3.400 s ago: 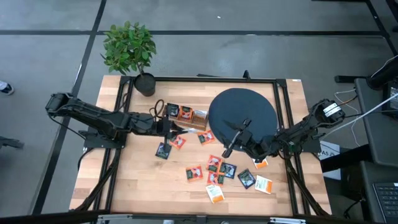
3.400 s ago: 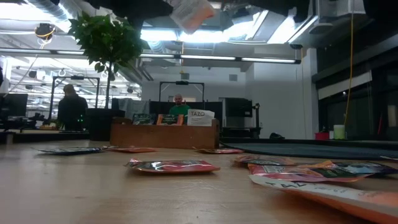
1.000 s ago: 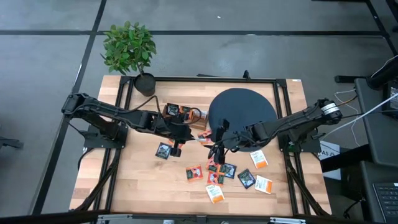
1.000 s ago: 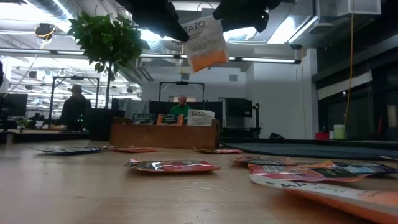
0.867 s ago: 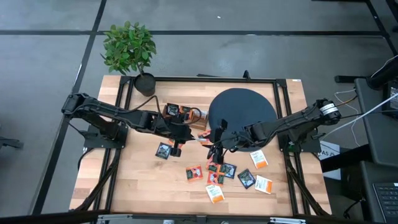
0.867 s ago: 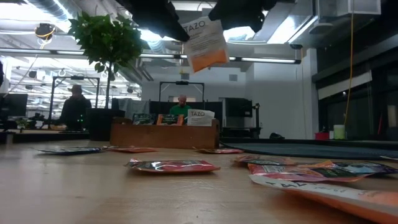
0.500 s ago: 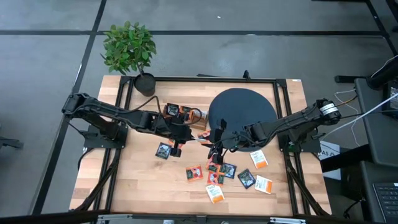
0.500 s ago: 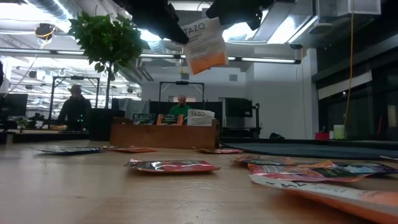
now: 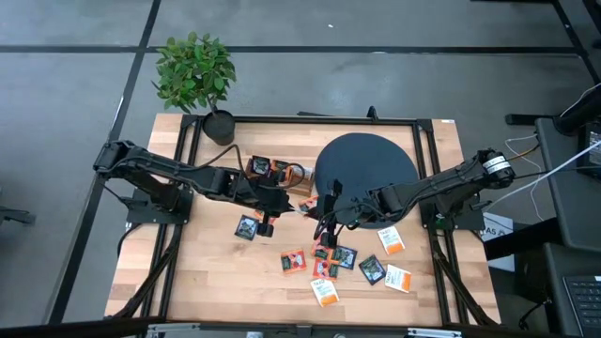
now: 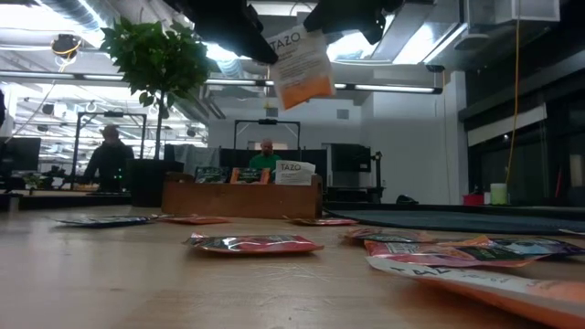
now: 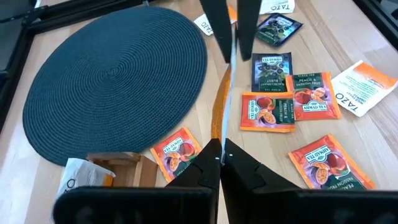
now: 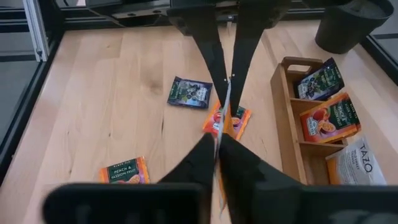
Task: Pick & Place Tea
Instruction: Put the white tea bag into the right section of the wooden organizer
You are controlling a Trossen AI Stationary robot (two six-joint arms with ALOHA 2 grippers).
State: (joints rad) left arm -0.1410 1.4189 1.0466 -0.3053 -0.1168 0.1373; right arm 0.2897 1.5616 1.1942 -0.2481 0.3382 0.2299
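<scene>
White-orange sachet [image 10: 300, 68] pinched mid-air by left claw [image 9: 282, 203] and right claw [image 9: 324, 212], both clamped; handover step, left should release next.

a plant [image 9: 195, 73] stands at the table's [image 9: 207, 282] back left corner. the tray [image 9: 279, 175] lies just left of the disc [image 9: 366, 169]. loose sachets [image 9: 331, 266] lie before both, one [image 9: 247, 227] apart to the left.
</scene>
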